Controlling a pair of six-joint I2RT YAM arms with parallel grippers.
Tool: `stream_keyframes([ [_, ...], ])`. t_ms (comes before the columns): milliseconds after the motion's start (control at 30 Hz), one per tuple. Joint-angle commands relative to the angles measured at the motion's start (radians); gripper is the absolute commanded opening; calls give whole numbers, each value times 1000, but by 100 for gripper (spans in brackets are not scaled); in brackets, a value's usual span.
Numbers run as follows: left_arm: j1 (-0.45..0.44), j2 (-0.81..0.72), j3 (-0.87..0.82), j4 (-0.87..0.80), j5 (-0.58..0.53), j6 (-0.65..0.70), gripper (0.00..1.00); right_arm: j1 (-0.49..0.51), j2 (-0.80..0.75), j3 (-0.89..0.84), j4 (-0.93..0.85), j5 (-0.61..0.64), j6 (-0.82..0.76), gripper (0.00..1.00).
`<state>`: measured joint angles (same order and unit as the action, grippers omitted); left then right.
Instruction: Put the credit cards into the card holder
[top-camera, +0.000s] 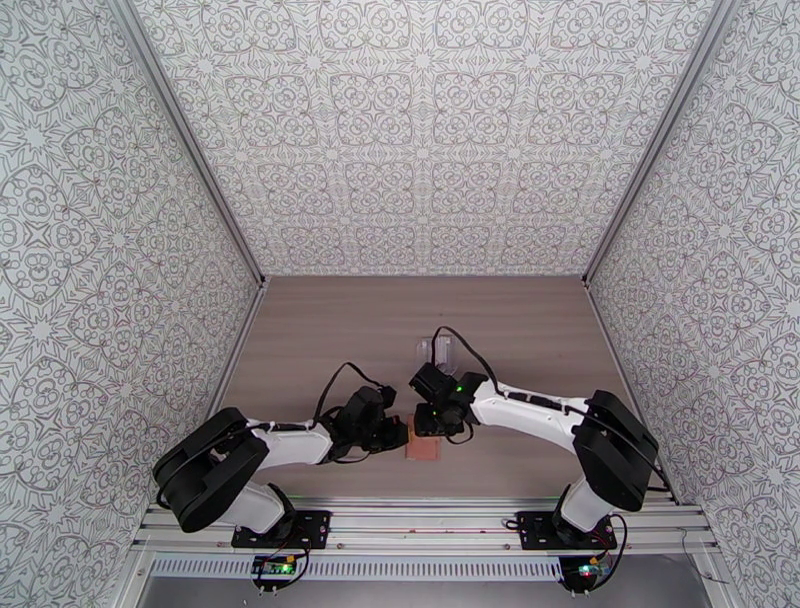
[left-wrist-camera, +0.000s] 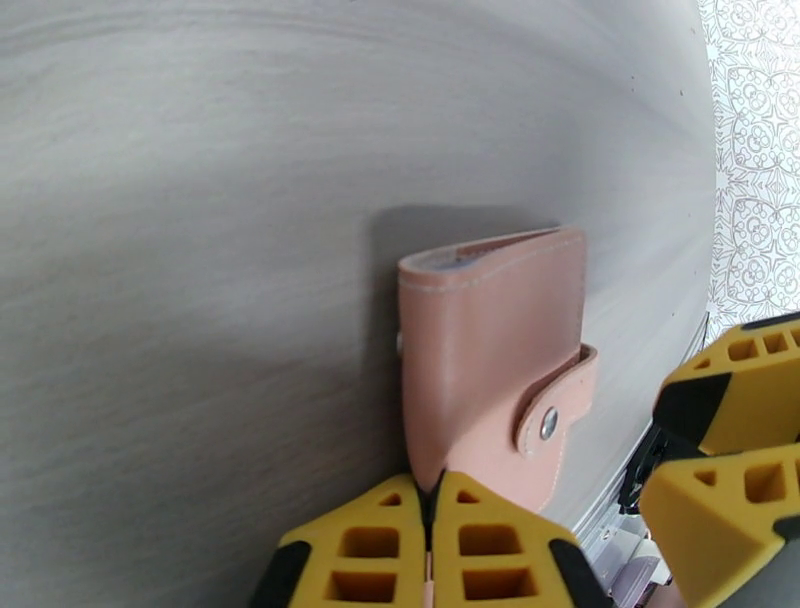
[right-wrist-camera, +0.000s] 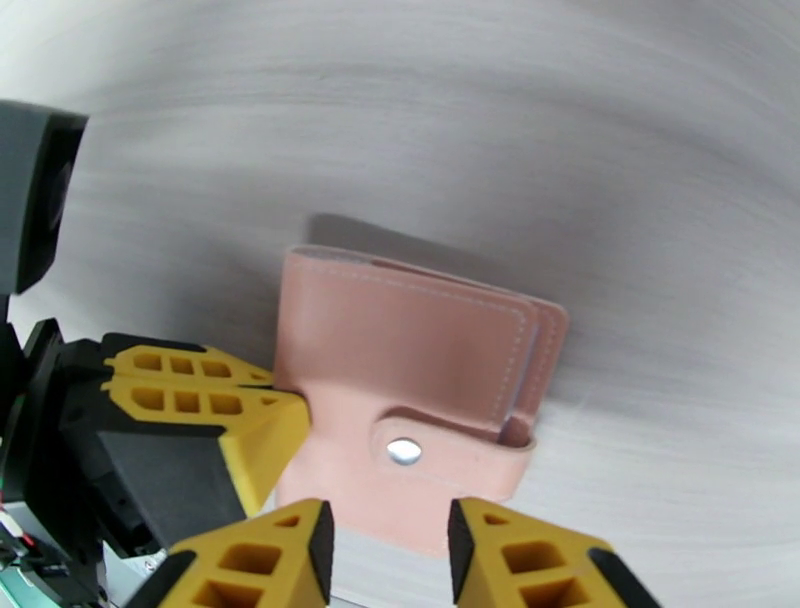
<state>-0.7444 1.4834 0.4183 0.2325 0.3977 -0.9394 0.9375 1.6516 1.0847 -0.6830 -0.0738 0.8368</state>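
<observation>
My left pincer (left-wrist-camera: 432, 495) clamps the card holder (left-wrist-camera: 480, 340), snapped closed on the worktop (left-wrist-camera: 200, 250). The right pincer (right-wrist-camera: 390, 535) stands part-open just beside its snap tab (right-wrist-camera: 405, 452). I reckon tugging that tab could drag the holder free.

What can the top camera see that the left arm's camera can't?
The top camera gives you the whole left arm and right arm, the patterned walls, and a clear plastic pouch lying past the grippers. The left wrist camera gives you a close-up: the left gripper shut on the card holder at its edge, and the silver snap button on its tab. Both have the pink card holder, the wooden table and the right gripper.
</observation>
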Motion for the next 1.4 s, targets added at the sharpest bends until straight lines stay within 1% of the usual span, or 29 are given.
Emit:
stream_keyframes([
  [0, -8, -15, -28, -36, -27, 1, 0, 12, 14, 31, -35, 29, 0, 37],
  [300, -8, -15, -25, -37, -26, 1, 0, 35, 57, 51, -24, 21, 11, 33],
  [600, -8, -18, -26, -36, -28, -1, 0, 35, 88, 70, -19, 23, 13, 30],
  [1033, -10, -12, -25, -33, -31, -2, 0, 37, 127, 66, -12, 7, 10, 31],
  [1367, -11, -14, -25, -32, -30, -4, 0, 40, 156, 83, -18, 6, -4, 35],
])
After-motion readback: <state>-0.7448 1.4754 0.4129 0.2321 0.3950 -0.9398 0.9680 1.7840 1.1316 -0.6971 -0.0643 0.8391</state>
